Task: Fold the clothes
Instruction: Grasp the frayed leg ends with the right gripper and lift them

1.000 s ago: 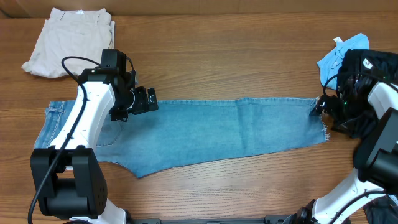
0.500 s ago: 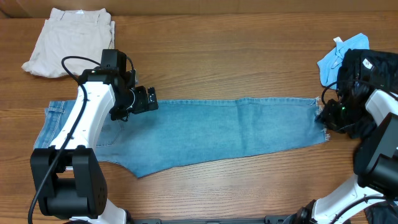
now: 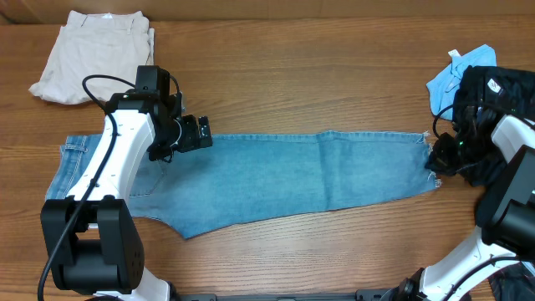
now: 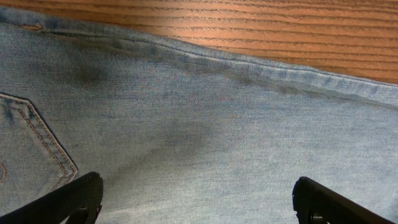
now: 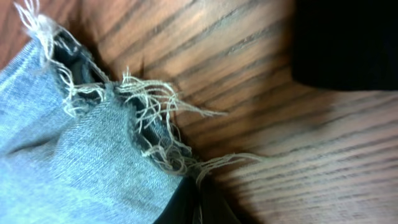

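The clothes are light-blue jeans (image 3: 284, 180) lying flat across the wooden table, waist at the left and frayed hem at the right. My left gripper (image 3: 203, 132) hovers open over their far edge near the hip. In the left wrist view its fingers stand wide apart (image 4: 199, 205) above the denim (image 4: 205, 124), with a stitched pocket (image 4: 31, 149) at the left. My right gripper (image 3: 435, 155) is at the hem's middle. In the right wrist view its fingers are shut (image 5: 199, 208) on the frayed hem (image 5: 143, 106), threads pinched between them.
Folded cream-beige trousers (image 3: 96, 54) lie at the back left corner. A black heap (image 3: 493, 100) with a small bright-blue cloth (image 3: 460, 75) sits at the right edge, close behind my right arm; its black cloth (image 5: 348, 43) shows in the right wrist view.
My right gripper has closed on the middle of the frayed hem, which is now slightly bunched. The left arm and the rest of the jeans have not moved.
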You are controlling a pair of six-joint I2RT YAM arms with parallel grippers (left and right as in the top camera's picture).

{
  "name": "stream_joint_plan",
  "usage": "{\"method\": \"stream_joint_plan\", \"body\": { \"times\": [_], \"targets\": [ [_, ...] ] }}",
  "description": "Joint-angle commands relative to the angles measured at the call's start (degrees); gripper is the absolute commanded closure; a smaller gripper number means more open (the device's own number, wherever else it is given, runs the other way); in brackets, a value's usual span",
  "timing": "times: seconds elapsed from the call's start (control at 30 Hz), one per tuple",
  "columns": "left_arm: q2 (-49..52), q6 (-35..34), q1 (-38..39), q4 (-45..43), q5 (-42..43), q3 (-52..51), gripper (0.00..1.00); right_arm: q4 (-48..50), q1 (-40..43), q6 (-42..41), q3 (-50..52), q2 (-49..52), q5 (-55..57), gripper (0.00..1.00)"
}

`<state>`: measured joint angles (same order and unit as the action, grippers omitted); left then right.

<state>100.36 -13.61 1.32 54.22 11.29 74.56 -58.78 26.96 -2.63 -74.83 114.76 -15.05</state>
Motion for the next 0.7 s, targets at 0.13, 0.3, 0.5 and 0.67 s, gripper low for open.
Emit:
{"method": "stream_joint_plan", "body": {
  "times": [0.13,0.3,0.5,0.67],
  "targets": [
    [-0.3,-0.5,0.2,-0.1,-0.3,-0.4,0.0,-5.1,-0.3,-6.0,-10.1,-1.8,8.7,0.96],
    [-0.3,-0.6,0.2,-0.4,-0.3,-0.4,0.0,-8.0,-0.3,-6.6,-13.6,-4.6,11.6,0.96],
    [-0.3,-0.6,0.2,-0.3,-0.3,-0.4,0.0,-9.1,-0.4,-7.1,-13.7,-7.0,11.6,0.96],
    [-0.3,-0.6,0.2,-0.4,-0.3,-0.4,0.0,-10.4,-2.5,-7.9,-13.7,-9.1,11.5,0.96]
  ]
}}
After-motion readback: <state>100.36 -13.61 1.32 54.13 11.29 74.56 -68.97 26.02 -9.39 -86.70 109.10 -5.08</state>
